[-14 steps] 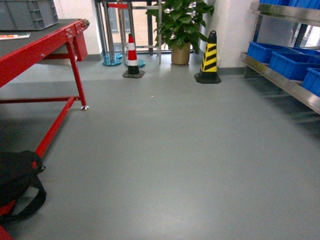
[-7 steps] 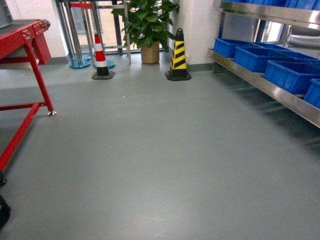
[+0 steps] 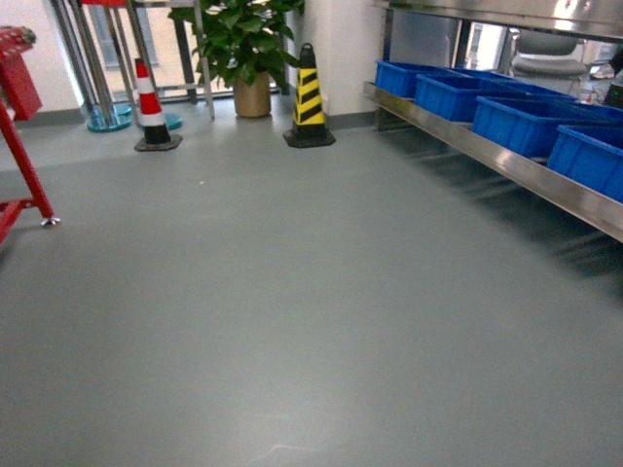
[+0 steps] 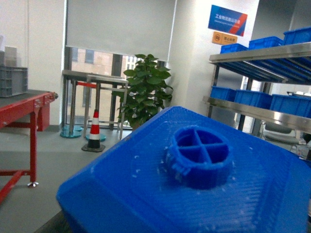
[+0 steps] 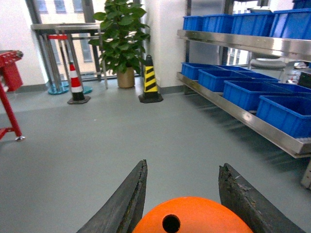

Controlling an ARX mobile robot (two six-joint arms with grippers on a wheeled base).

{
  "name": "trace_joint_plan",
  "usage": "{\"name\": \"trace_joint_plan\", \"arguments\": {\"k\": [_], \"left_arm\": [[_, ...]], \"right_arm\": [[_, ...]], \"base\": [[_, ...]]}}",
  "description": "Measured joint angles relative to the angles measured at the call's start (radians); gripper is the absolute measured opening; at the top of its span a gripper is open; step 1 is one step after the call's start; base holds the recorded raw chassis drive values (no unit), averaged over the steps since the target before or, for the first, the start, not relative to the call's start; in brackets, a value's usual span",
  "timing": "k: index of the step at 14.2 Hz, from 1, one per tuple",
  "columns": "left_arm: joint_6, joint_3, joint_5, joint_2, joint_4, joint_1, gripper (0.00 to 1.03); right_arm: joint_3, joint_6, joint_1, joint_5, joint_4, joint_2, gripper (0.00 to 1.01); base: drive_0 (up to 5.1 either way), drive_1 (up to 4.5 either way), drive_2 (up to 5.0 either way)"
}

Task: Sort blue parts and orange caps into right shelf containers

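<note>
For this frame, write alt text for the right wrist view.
The right tool grips an orange cap between two dark fingers, low in the picture. Beyond lies grey floor, with blue crates on a steel shelf at right and a striped cone beside a potted plant.

A grey floor (image 3: 292,311) fills most of the head view. On it, near the far wall, stand a red-and-white cone (image 3: 152,117), a yellow-and-black cone (image 3: 309,99) and a potted plant (image 3: 243,53). At the left edge a red frame leg (image 3: 24,165) rests on the floor.

Along the right runs a steel shelf (image 3: 506,165). A row of blue crates (image 3: 516,122) sits on its lower level, side by side. In the right wrist view more blue crates (image 5: 243,22) sit on the upper level.
</note>
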Motion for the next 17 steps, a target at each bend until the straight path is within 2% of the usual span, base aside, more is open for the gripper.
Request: {"name": "trace_joint_plan", "arguments": {"k": [17], "left_arm": [[0.0, 0.0, 0.0, -0.002, 0.001, 0.0, 0.59]], "right_arm": [[0.0, 0.0, 0.0, -0.001, 0.0, 0.0, 0.4]], "base": [[-1.3, -1.34, -1.3]]}}
